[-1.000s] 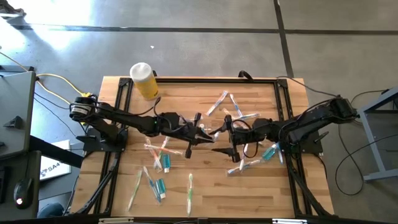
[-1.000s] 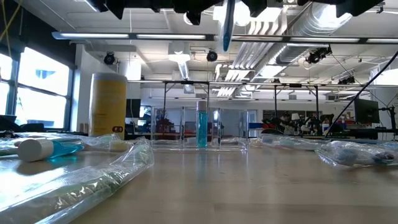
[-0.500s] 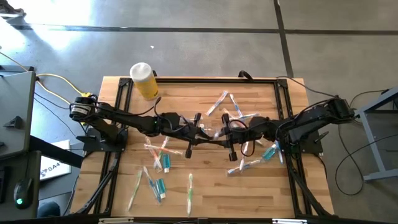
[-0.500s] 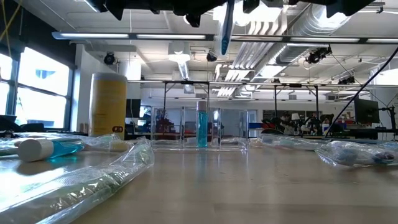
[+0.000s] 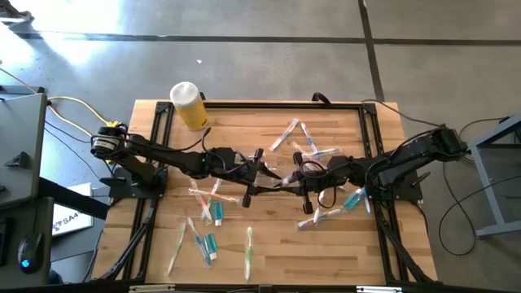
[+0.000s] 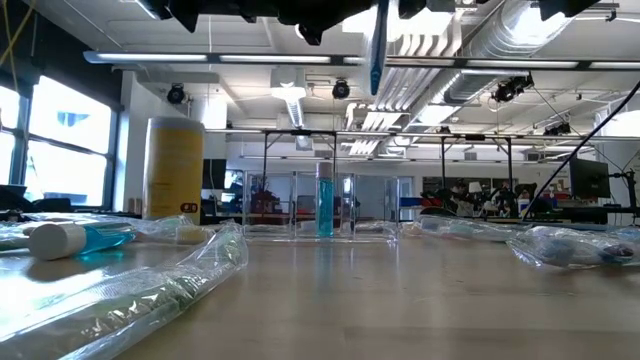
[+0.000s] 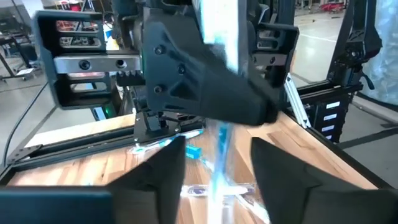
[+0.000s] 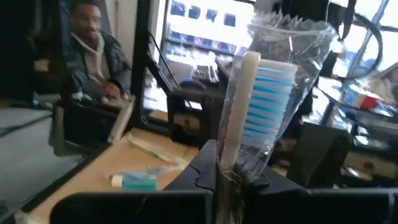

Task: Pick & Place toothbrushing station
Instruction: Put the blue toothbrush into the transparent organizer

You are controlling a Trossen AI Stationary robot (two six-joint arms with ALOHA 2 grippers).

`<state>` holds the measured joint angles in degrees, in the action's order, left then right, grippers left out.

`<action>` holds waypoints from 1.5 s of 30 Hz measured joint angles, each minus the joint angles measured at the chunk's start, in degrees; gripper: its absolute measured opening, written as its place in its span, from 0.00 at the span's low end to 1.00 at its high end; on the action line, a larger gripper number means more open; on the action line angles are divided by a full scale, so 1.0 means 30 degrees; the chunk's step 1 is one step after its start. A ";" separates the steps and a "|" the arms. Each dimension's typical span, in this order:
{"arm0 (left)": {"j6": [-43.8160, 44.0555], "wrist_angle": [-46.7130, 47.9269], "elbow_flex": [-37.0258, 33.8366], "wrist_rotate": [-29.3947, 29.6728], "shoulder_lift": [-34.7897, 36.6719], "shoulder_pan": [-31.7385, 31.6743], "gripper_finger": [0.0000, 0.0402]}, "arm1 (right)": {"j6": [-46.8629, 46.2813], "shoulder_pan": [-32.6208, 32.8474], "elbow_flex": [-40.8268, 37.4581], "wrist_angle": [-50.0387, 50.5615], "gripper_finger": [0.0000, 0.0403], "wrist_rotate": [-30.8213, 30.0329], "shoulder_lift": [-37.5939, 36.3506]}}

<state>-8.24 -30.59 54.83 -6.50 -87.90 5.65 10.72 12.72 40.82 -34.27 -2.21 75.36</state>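
My right gripper (image 5: 299,176) is over the middle of the table, shut on a blue toothbrush in a clear wrapper (image 8: 258,99). The toothbrush's handle (image 6: 377,45) hangs down high above the table. The small clear container (image 6: 320,205) stands on the table at mid-depth with a short teal tube upright in it. My left gripper (image 5: 264,175) is open and empty, facing the right gripper from the left. In the left wrist view its fingers (image 7: 165,177) stand either side of the hanging handle (image 7: 221,152), which is farther off. My right gripper pinches the wrapped toothbrush between its two fingers just below the bristle head (image 8: 229,163). The head stands above the fingers. The handle hangs below them, near upright and clear of the table and the container.
A yellow bottle with a white cap (image 5: 189,104) stands at the far left. Wrapped toothbrushes and short teal-ended tubes lie scattered at the far middle (image 5: 295,137), near left (image 5: 205,232) and right (image 5: 350,200). A person sits beyond the table (image 8: 93,43).
The hanging toothbrush handle has shifted a little toward the table's right with my right gripper and now hangs more upright. It is still held high above the container.
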 joint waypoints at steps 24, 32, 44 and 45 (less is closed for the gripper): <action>0.0406 0.6278 0.0007 0.3373 0.4151 0.0000 0.57 | -0.2647 -0.4410 -0.5097 -0.9778 0.01 -0.0800 0.1671; 0.0741 0.7048 0.0007 0.3373 0.4095 0.0000 0.57 | -0.2747 -0.4927 -0.4983 -1.2130 0.01 -0.2747 0.4856; 0.0848 0.7108 0.0007 0.3337 0.4095 0.0000 0.57 | -0.3845 -0.5373 -0.3892 -1.0719 0.01 -0.3187 0.6854; 0.0884 0.7110 0.0007 0.3332 0.4095 0.0000 0.57 | -0.3840 -0.5382 -0.3689 -1.0352 0.01 -0.3152 0.6949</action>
<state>-5.59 -9.26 54.85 3.49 -75.61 5.65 -0.80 -3.43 29.75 -65.32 -11.67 96.21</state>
